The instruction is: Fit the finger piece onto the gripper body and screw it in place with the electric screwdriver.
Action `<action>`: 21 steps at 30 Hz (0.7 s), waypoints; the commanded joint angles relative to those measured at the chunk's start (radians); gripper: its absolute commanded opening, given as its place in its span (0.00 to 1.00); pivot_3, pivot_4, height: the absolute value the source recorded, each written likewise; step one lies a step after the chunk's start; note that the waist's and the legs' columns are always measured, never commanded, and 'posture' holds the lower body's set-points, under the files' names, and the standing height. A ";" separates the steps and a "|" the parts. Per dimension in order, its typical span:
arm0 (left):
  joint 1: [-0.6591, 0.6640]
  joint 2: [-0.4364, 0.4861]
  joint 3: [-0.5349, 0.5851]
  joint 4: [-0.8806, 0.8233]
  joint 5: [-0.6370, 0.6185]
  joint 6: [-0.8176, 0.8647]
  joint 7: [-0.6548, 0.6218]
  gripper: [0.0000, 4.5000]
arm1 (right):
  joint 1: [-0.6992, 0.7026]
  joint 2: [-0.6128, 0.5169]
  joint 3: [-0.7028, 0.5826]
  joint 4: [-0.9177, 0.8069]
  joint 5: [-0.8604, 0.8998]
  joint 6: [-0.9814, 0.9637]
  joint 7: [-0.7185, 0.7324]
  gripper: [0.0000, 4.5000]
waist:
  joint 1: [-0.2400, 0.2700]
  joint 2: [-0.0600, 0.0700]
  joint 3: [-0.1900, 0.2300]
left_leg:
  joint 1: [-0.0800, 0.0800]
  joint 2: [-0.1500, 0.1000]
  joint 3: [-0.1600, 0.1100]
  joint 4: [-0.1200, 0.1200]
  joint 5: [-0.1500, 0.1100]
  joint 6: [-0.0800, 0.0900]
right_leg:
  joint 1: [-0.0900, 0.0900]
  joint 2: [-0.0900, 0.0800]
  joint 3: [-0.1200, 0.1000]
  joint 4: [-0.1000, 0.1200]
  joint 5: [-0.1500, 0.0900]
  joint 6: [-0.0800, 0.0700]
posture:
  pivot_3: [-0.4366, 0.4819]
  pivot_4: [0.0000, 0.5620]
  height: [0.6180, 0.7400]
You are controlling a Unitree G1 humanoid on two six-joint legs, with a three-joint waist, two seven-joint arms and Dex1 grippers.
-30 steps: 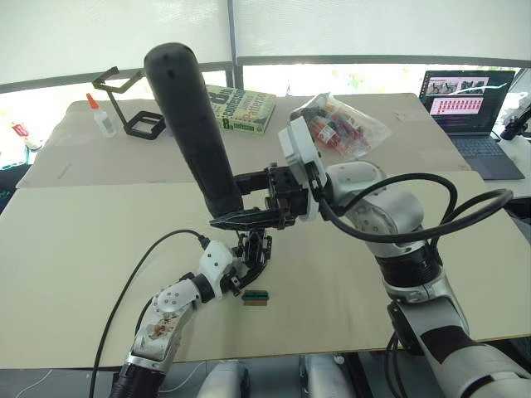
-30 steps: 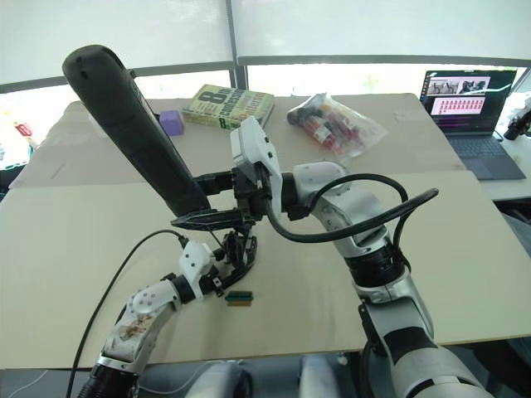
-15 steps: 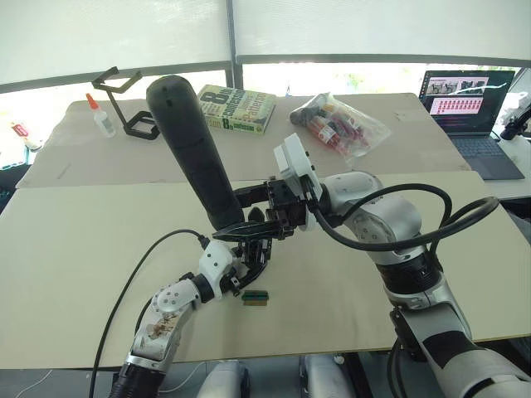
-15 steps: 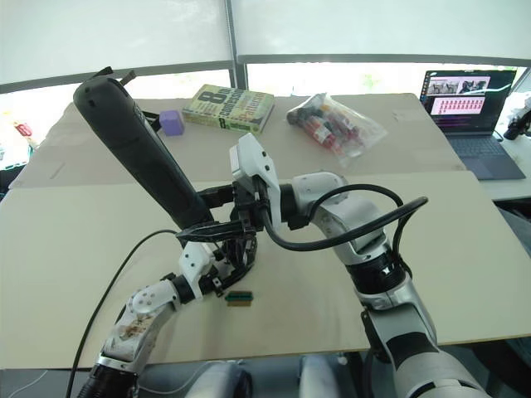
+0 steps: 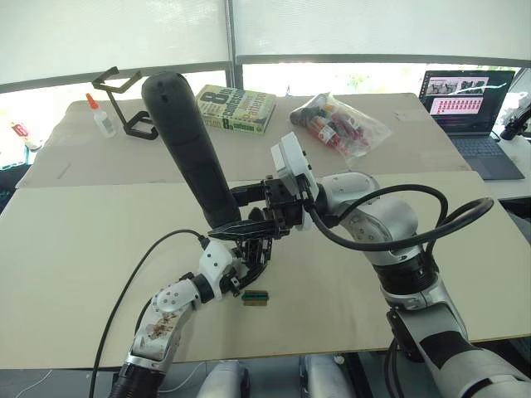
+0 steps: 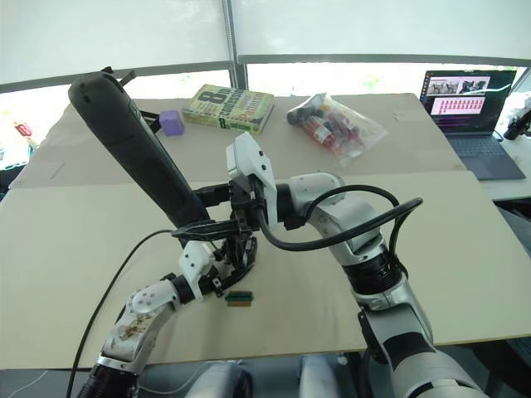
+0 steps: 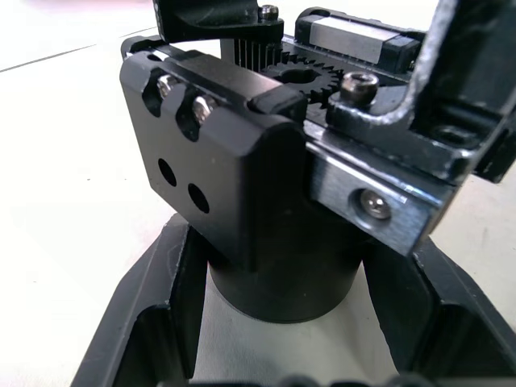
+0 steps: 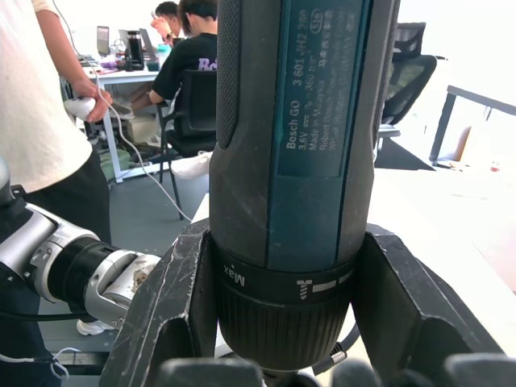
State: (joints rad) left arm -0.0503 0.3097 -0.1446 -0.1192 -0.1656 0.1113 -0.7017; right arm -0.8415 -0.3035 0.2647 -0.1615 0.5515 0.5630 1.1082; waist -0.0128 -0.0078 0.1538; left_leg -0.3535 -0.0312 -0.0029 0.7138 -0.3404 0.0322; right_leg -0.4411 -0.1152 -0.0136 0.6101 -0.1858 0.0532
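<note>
Near the middle of the table's (image 5: 75, 249) front half, left gripper (image 5: 249, 264) clamped on the round base of the gripper body (image 7: 266, 201), one black finger (image 7: 161, 322) on each side of the cylinder, body standing on the tabletop. Directly above, right gripper (image 5: 253, 217) closed around the lower barrel of the electric screwdriver (image 5: 187, 141), fingers (image 8: 173, 298) pressed to both sides of the barrel, rounded end tilted up toward the far left corner, bit end down at the gripper body. Bit tip itself hidden behind the fingers. Just beside the left gripper, toward the front edge, a tiny green-and-brown block (image 5: 255, 297) lying flat. Along the far edge: a green book (image 5: 236, 108), and right of it a clear plastic bag (image 5: 340, 123) holding red and dark small items, too small to tell what. At the far left corner, a small glue bottle (image 5: 103, 118) and a black wire stand (image 5: 131, 104). On a separate surface past the far right corner, an open laptop (image 5: 469, 104).
</note>
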 commanded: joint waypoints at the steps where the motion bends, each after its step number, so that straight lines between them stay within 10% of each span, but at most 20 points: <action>1: 0.023 -0.003 -0.025 0.013 -0.017 0.003 -0.018 0.51 | -0.020 0.005 -0.027 -0.040 0.004 -0.042 0.001 0.43 | 0.000 0.000 0.000 | 0.000 0.000 0.000 0.000 0.000 0.000 | 0.000 0.000 0.000 0.000 0.000 0.000 | 0.48 0.27 1.00; 21: 0.025 0.000 -0.019 0.044 -0.015 -0.022 -0.031 0.51 | 0.009 0.016 -0.019 -0.036 -0.025 -0.065 -0.003 0.43 | 0.000 0.000 0.000 | 0.000 -0.001 0.000 0.000 0.000 0.000 | 0.000 0.000 0.000 0.000 0.000 0.000 | 0.48 0.27 1.00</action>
State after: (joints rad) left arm -0.0504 0.3103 -0.1435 -0.1031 -0.1657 0.0844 -0.7169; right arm -0.8175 -0.2989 0.2651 -0.1605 0.5137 0.5376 1.1085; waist -0.0129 -0.0077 0.1537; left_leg -0.3534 -0.0322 -0.0029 0.7139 -0.3404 0.0323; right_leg -0.4410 -0.1153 -0.0135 0.6102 -0.1858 0.0532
